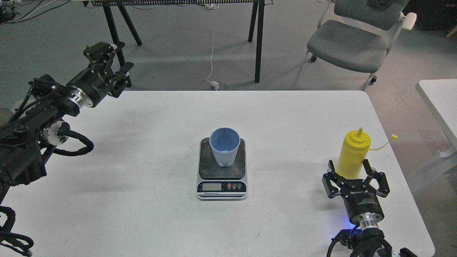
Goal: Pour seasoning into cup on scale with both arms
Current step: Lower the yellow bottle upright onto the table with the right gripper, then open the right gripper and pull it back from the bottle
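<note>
The light blue cup (224,146) stands upright on the dark platform of the scale (221,178) at the table's middle. The yellow seasoning bottle (352,153) stands upright near the right table edge, its cap strap (383,142) hanging out to the right. My right gripper (351,170) is open, its fingers spread to either side of the bottle's lower part with a gap on both sides. My left gripper (109,62) is open and empty, raised over the far left corner of the table.
The white table (150,214) has its right edge close behind the bottle. A grey office chair (351,43) and black trestle legs (257,39) stand on the floor beyond the table. A second white table (439,96) is at the right.
</note>
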Robot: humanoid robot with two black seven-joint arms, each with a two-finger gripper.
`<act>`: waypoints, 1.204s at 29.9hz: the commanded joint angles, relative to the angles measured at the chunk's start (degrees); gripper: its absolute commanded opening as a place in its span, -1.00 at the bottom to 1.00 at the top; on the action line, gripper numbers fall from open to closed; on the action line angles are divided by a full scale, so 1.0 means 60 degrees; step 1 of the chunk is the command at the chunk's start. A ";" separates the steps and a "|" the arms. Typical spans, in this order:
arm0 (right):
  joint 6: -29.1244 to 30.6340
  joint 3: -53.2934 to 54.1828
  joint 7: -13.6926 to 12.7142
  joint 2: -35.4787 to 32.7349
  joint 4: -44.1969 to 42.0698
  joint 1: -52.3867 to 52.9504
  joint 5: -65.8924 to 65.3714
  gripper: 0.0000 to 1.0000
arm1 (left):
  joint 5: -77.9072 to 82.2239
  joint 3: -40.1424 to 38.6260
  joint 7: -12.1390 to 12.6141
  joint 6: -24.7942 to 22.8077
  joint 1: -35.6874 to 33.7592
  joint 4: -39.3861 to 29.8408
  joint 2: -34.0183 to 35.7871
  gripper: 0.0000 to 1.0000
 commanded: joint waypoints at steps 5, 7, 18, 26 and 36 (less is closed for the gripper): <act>0.0000 0.0033 0.0000 -0.0026 0.0049 -0.0173 -0.0024 0.97 | -0.0003 0.0001 0.0000 0.0000 -0.0001 0.0000 -0.0001 0.31; 0.0000 0.0047 0.0000 -0.0026 0.0063 -0.0187 -0.0024 0.97 | 0.0011 0.0001 0.0000 0.0000 -0.0001 0.0000 -0.0001 0.31; 0.0000 0.0194 -0.0117 -0.0523 0.0327 -0.0655 -0.0009 0.97 | 0.0011 0.0001 0.0000 0.0000 -0.0001 0.0000 -0.0001 0.31; 0.0000 0.0267 -0.0132 -0.0831 0.0342 -0.1110 -0.0009 0.97 | 0.0011 0.0001 0.0000 0.0000 -0.0001 0.0000 -0.0045 0.31; 0.0000 0.0384 -0.0366 -0.2585 0.0371 -0.1242 -0.0024 0.97 | 0.0011 0.0001 0.0000 0.0000 -0.0015 0.0000 -0.0089 0.31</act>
